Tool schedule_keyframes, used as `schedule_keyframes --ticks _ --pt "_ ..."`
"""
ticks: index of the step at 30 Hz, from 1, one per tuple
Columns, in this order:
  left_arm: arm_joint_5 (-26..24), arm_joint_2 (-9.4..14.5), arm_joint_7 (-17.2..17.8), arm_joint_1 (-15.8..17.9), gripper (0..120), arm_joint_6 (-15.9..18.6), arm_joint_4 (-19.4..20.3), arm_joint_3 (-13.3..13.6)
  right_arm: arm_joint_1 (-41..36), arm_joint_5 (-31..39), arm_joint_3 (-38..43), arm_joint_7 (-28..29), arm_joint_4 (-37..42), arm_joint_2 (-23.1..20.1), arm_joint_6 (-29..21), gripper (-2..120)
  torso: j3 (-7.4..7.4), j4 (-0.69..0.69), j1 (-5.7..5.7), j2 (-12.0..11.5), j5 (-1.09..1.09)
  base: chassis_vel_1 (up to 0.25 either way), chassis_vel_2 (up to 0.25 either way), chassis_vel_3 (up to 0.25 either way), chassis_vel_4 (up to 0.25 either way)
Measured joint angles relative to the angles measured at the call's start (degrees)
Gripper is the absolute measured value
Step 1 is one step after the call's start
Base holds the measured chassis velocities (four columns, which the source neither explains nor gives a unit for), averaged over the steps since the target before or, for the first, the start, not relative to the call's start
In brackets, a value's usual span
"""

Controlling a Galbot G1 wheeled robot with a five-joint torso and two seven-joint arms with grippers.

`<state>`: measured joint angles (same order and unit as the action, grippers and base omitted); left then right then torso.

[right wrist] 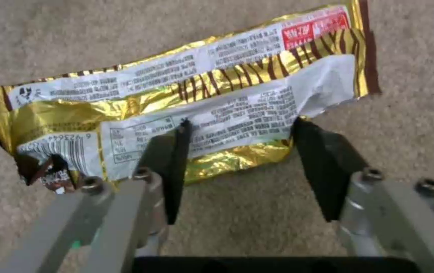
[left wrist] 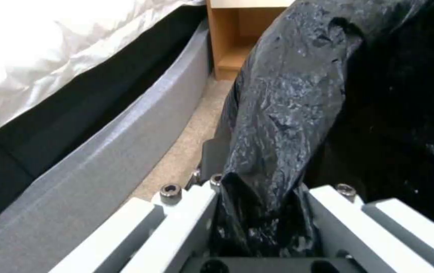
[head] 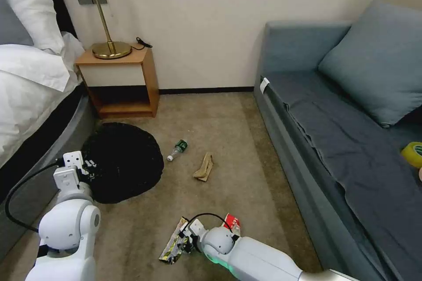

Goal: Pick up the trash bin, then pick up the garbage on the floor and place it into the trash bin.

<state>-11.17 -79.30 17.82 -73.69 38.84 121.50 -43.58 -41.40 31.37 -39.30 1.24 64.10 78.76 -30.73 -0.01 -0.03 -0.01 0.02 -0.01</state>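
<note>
On carpet, right gripper (right wrist: 237, 151) half open, empty, straddling snack wrapper (right wrist: 186, 98): thin, crinkly, slippery, so pinch its raised edge; left gripper (left wrist: 262, 212) clamped on trash bin (head: 125, 160) liner.

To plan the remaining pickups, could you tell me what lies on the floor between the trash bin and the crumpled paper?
In the head view, the clear bottle lies on the carpet between the trash bin and the crumpled paper.

Bin (head: 125, 162) bag showing crinkly, glossy black plastic; wrapper (right wrist: 186, 98) gleaming as creased gold foil with matt white print panels. Carpet (head: 246, 193) lying matt, rough-piled. Nightstand (head: 127, 81) showing smooth wood, lamp (head: 105, 30) shining in polished brass. Sofa (head: 351, 149) wearing matt grey-blue cloth.
</note>
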Motion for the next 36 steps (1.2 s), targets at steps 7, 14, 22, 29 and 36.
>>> schedule_keyframes --ticks 7,14,22,29,36 --pt "0.1 -0.1 0.0 -0.2 2 -0.2 0.0 -0.2 -0.3 -0.4 0.0 -0.4 -0.2 0.1 0.4 26 0.0 0.04 0.0 0.0 0.03 0.0 0.0 0.0 0.0" --pt "0.2 -0.4 0.0 -0.6 2 -0.2 0.1 -0.2 -0.6 -0.5 0.3 -0.9 0.1 0.2 0.6 8 0.02 0.07 0.01 0.0 0.04 0.0 0.0 0.0 0.0" --pt "0.3 -0.4 0.0 -1.1 2 -0.4 0.1 -0.3 -0.6 -0.5 1.4 -1.1 1.1 0.1 0.5 0 0.03 0.05 0.01 0.0 0.01 0.0 0.0 0.0 0.0" --pt "0.2 0.0 0.0 -1.4 2 -0.4 0.1 -0.4 -0.1 -0.3 2.8 -0.9 3.4 -0.4 0.2 0 0.02 0.04 0.01 0.0 0.01 0.0 0.0 0.0 0.0" --pt "-0.1 0.4 -0.3 -2.1 2 -0.8 -0.5 -0.7 0.6 -0.1 5.9 -0.6 7.0 -1.3 0.0 0 0.02 0.03 0.01 0.0 0.01 0.0 0.0 0.0 0.0"
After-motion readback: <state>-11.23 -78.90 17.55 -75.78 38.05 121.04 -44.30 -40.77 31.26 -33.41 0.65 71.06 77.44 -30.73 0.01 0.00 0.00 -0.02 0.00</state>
